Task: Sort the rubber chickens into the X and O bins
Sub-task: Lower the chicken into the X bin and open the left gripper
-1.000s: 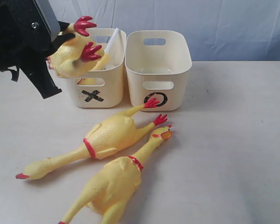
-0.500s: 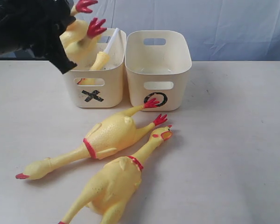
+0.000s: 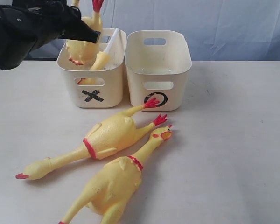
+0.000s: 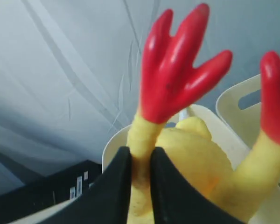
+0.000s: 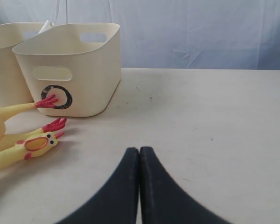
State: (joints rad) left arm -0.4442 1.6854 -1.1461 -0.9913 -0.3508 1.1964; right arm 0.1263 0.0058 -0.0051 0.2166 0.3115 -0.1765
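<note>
My left gripper (image 3: 92,33) (image 4: 140,156) is shut on one leg of a yellow rubber chicken (image 3: 85,45) (image 4: 196,161). The toy hangs feet-up with its body partly inside the X bin (image 3: 113,91). Its red feet (image 4: 177,65) point upward. Two more rubber chickens lie on the table in front of the bins: one (image 3: 107,136) with its feet against the O bin (image 3: 177,88) (image 5: 91,77), the other (image 3: 113,183) nearer, with its head (image 5: 37,142) toward that bin. Low over bare table, my right gripper (image 5: 139,151) is shut and holds nothing.
A white tube (image 3: 112,39) and a yellow piece (image 3: 100,60) lean inside the X bin beside the held chicken. A blue-grey cloth backdrop (image 3: 233,28) hangs behind the table. The table (image 3: 233,154) to the right of the bins and chickens is bare.
My left gripper has carried the chicken right and down, from over the X bin's left rim into the bin, and turned it feet-up. The two chickens on the table have not moved.
</note>
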